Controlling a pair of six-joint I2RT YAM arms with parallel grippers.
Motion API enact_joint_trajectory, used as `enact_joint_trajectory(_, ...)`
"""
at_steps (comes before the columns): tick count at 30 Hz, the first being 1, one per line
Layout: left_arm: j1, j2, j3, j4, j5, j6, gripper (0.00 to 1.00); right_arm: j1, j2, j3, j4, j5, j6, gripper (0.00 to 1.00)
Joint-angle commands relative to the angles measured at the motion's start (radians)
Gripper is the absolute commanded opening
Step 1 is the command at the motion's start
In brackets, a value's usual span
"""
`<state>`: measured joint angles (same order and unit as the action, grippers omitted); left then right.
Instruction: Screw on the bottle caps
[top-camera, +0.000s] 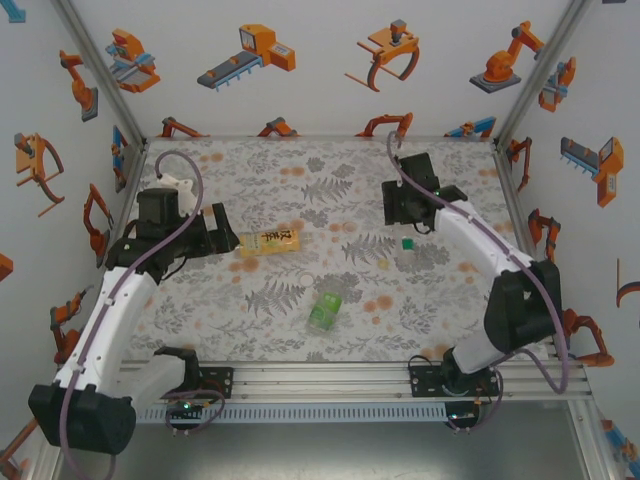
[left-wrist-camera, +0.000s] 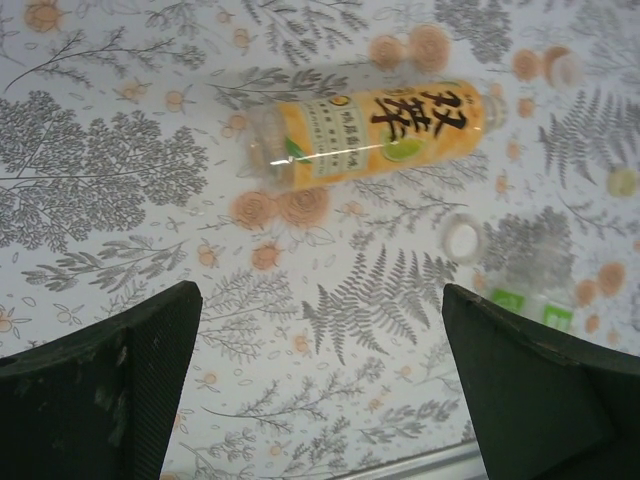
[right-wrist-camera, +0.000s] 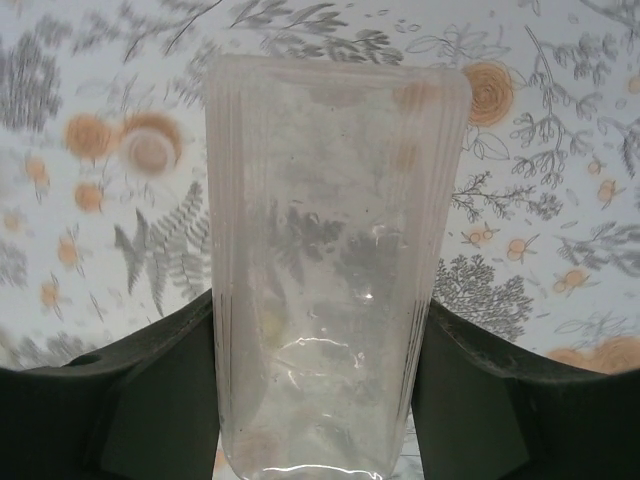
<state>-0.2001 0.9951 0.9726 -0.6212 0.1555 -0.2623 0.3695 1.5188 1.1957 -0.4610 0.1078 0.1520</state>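
the amber bottle (top-camera: 268, 240) lies on its side on the patterned table (top-camera: 250, 170), and everything else is placed from it

the left gripper (left-wrist-camera: 320, 300) sits just beside the amber bottle's left end in the top view; its two dark fingers (left-wrist-camera: 110, 390) are spread wide with nothing between them, and in the wrist view the bottle lies across the cloth beyond the tips, not touching them

the green bottle (top-camera: 325, 312) lies on its side nearer the arm bases than the amber bottle and a little to its right, well apart from both grippers

the clear bottle (right-wrist-camera: 335, 250) is to the right of the amber bottle; the right gripper (top-camera: 405, 222) is there too, and in its wrist view its fingers press against both sides of the clear bottle, holding it

in the left wrist view a pale ring-shaped cap (left-wrist-camera: 462, 237) lies loose on the table between the amber bottle and the green one; a second pale cap (left-wrist-camera: 565, 65) and a greenish cap (left-wrist-camera: 622, 182) lie past the amber bottle's right end, all three off the bottles
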Motion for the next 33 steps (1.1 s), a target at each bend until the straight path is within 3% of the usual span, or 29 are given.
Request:
enact_joint_trajectory(1,-0.024,-0.061,0.043,-0.068,0.076,-0.015,1.0,0.059,-0.124,-0.081,0.075,-0.065,-0.318,0.28)
enact_joint_trajectory(6,-0.077,-0.09,0.079,-0.082,0.142,-0.014,1.0,0.189,-0.288,-0.172,0.07,-0.079,-0.7,0.24)
enact_joint_trajectory(10,-0.135,-0.084,0.118,-0.084,0.195,-0.021,1.0,0.278,-0.378,-0.204,0.065,-0.027,-0.919,0.2)
enact_joint_trajectory(16,-0.246,-0.048,0.206,-0.079,0.196,-0.049,1.0,0.398,-0.491,-0.279,0.148,0.101,-1.268,0.15)
enact_joint_trajectory(20,-0.324,-0.009,0.273,-0.068,0.203,-0.056,0.99,0.465,-0.554,-0.326,0.203,0.099,-1.466,0.12)
enact_joint_trajectory(25,-0.431,0.041,0.321,-0.038,0.234,-0.055,0.99,0.544,-0.605,-0.343,0.254,0.073,-1.555,0.08)
enact_joint_trajectory(33,-0.63,0.021,0.206,0.188,0.201,-0.07,0.98,0.693,-0.662,-0.354,0.307,0.082,-1.615,0.01)
